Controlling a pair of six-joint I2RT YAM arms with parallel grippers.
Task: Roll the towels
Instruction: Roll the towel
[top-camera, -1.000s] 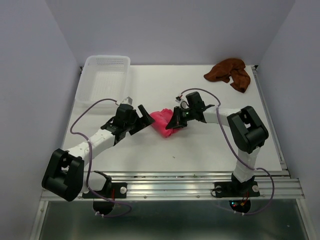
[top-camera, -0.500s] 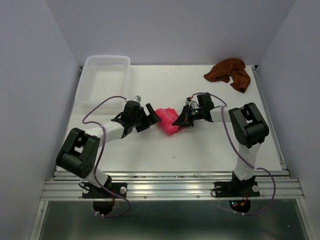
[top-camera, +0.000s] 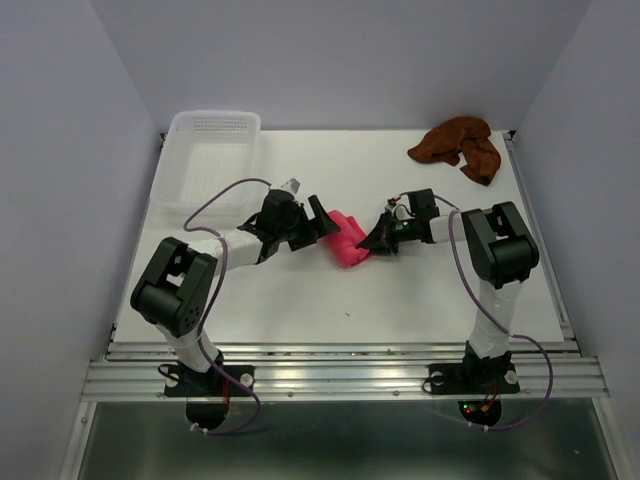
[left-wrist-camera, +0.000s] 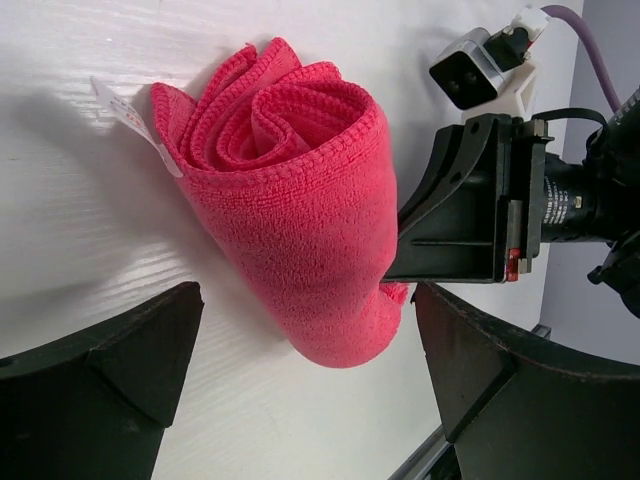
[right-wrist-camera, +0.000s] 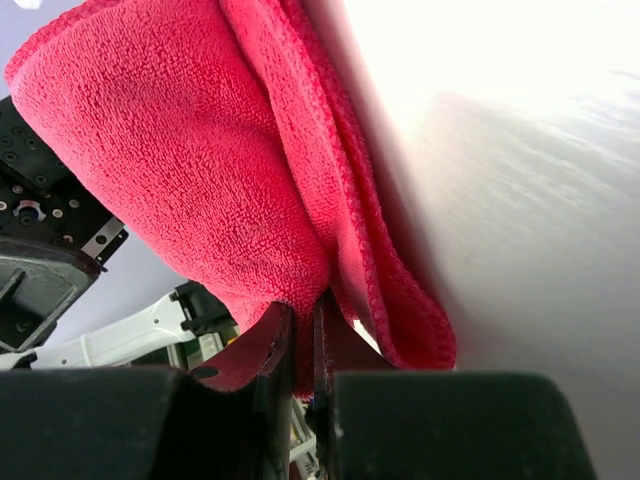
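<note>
- From above: my left gripper (top-camera: 325, 222) sits just beside the left end of the pink towel (top-camera: 347, 242), fingers spread wide and holding nothing; my right gripper (top-camera: 377, 238) meets the same towel from the right, clamped on its edge; the towel lies as a rolled bundle near the middle of the table (top-camera: 400, 300), between my two grippers; the brown towel (top-camera: 458, 146) lies crumpled at the far right corner, well apart from both; the basket (top-camera: 178, 170) stands at the far left corner.
- From my left wrist: my two fingers (left-wrist-camera: 110, 380) stand far apart at either side of the view, clear of the cloth; the pink towel lies ahead of them, rolled, its spiral end showing; a small white label (left-wrist-camera: 125, 108) sticks out at that end; my right gripper is against the roll's other end.
- From my right wrist: my fingers (right-wrist-camera: 270, 390) are pressed nearly together with a fold of the pink towel pinched between them; the rest of the towel bulges beyond, resting on the table.
</note>
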